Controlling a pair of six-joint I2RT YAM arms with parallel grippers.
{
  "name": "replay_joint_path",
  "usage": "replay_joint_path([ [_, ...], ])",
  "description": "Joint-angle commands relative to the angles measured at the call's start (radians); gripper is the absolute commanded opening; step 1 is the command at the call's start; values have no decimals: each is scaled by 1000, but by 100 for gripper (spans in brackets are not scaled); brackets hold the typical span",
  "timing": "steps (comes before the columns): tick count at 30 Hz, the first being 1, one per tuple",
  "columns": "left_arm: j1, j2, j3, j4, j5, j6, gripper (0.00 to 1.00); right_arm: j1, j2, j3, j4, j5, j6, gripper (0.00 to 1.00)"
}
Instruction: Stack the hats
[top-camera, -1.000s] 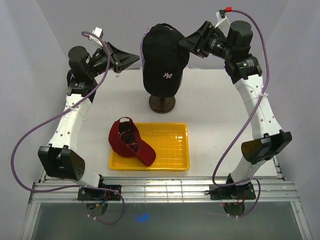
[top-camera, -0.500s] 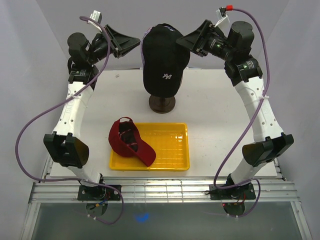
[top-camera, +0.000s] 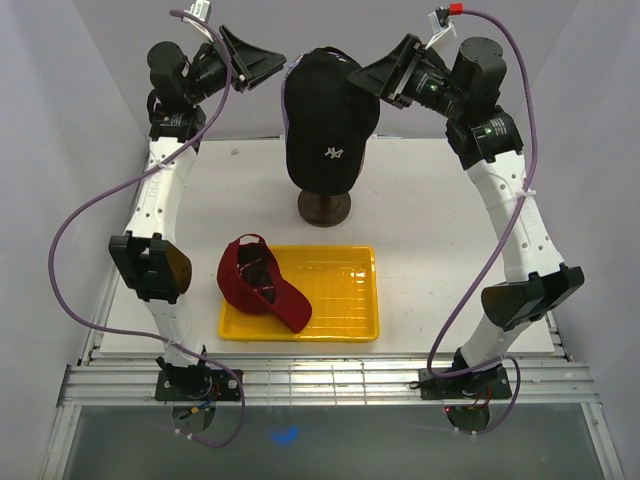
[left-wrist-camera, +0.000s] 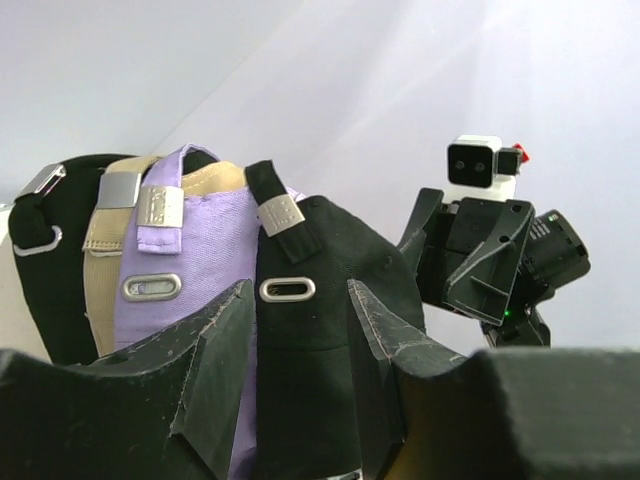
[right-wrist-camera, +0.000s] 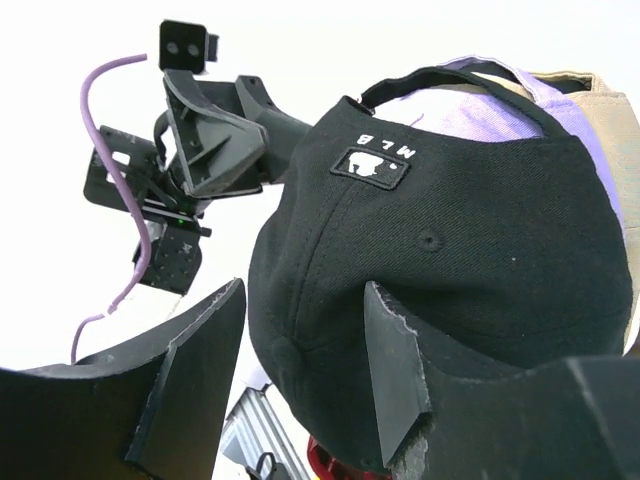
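Note:
A black cap (top-camera: 325, 110) sits on top of the stack on the mannequin head, over a lavender cap (left-wrist-camera: 190, 260) and a tan cap (left-wrist-camera: 115, 250). Their back straps show side by side in the left wrist view. My left gripper (top-camera: 268, 68) hangs open at the stack's upper left, and the black cap's back (left-wrist-camera: 320, 250) shows between its fingers (left-wrist-camera: 215, 340). My right gripper (top-camera: 366, 76) is open at the upper right, its fingers (right-wrist-camera: 400, 360) against the black crown (right-wrist-camera: 450, 230). A red cap (top-camera: 262, 283) lies upside down on the left end of the yellow tray (top-camera: 340, 300).
The mannequin's dark round foot (top-camera: 324, 208) stands on the white table behind the tray. Grey walls close in on the left, back and right. A metal rail (top-camera: 320, 380) carrying both arm bases runs along the near edge.
My left gripper has gone from shut to open and has risen toward the top back of the stacked caps. The right gripper has barely shifted. The caps have not moved.

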Motion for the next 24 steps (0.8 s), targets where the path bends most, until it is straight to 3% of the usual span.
replay_joint_path([
  [1,-5,-6,65,37,36,41,52,14,6,44,5,27,-37,56],
  [11,-54,69,179,55,83,115,56,45,22,60,-24,74,-78,56],
  [18,-76,89,197,-35,53,211,56,57,31,77,-38,90,-91,55],
  [24,-79,97,225,-107,8,260,48,66,33,76,-38,102,-95,55],
])
